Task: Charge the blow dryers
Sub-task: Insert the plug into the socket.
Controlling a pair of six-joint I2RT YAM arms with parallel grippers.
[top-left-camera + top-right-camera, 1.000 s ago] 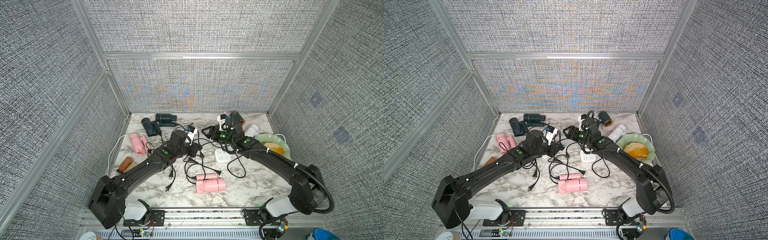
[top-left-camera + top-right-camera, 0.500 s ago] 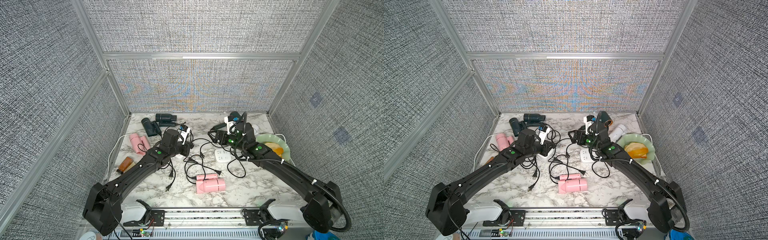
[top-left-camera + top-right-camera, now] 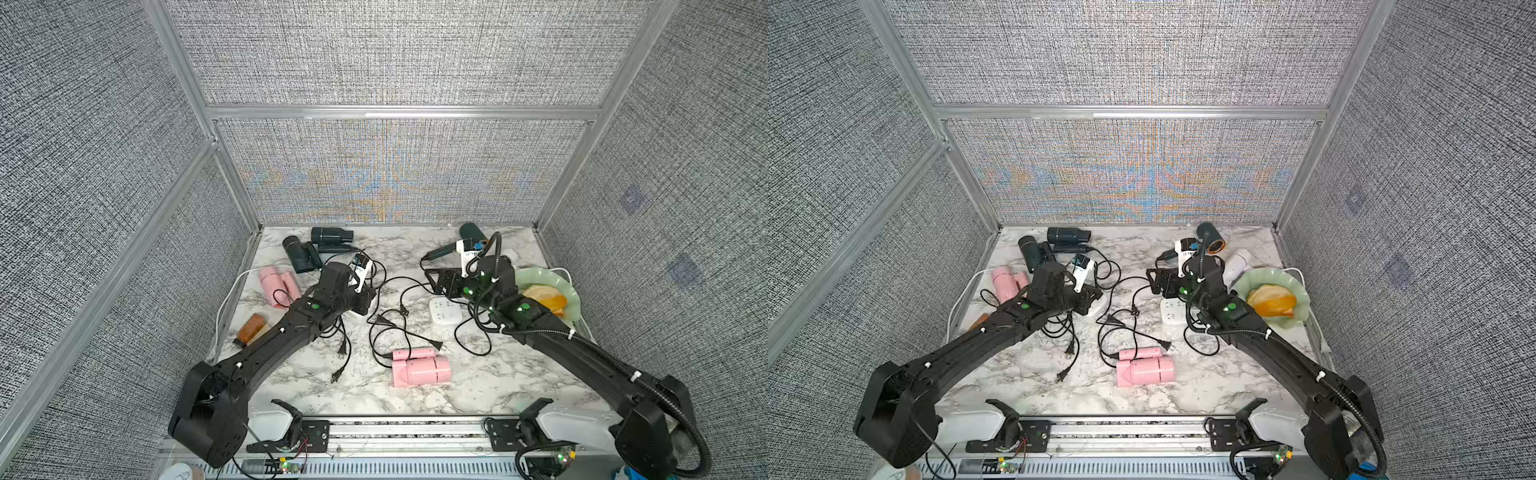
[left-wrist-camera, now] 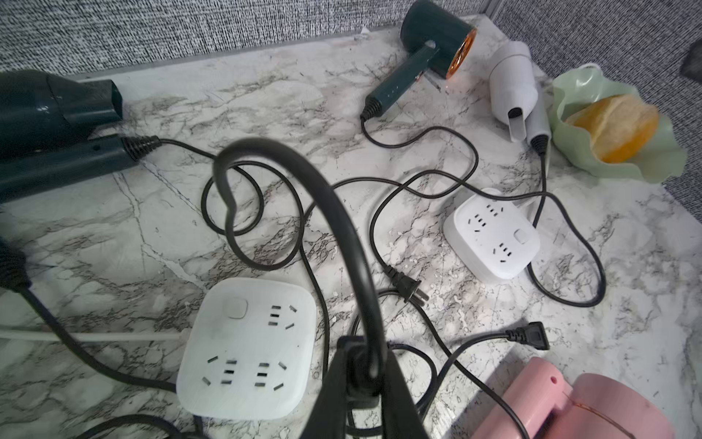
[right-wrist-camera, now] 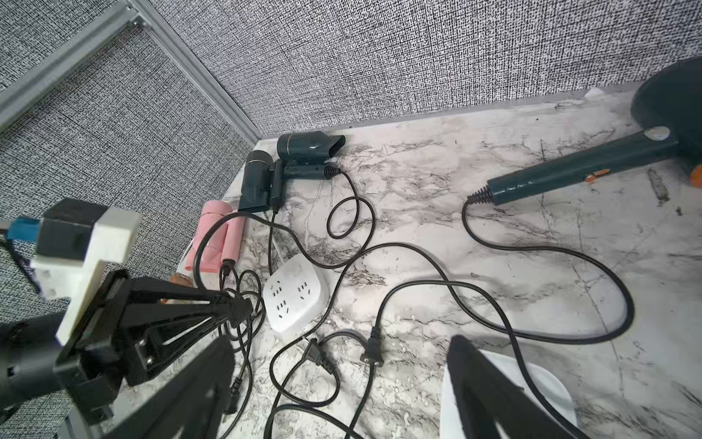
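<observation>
Though wide open, right end effector [image 5: 339, 342] near green dryer [image 5: 569, 167]; left end effector [image 4: 361, 344] tight on cord [image 4: 339, 224].

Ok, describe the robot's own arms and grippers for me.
The matte-black left arm and right arm carry green lights and white cable ties; a ribbed black hose trails the right. The black left gripper and right gripper each bear a white camera mount.
</observation>
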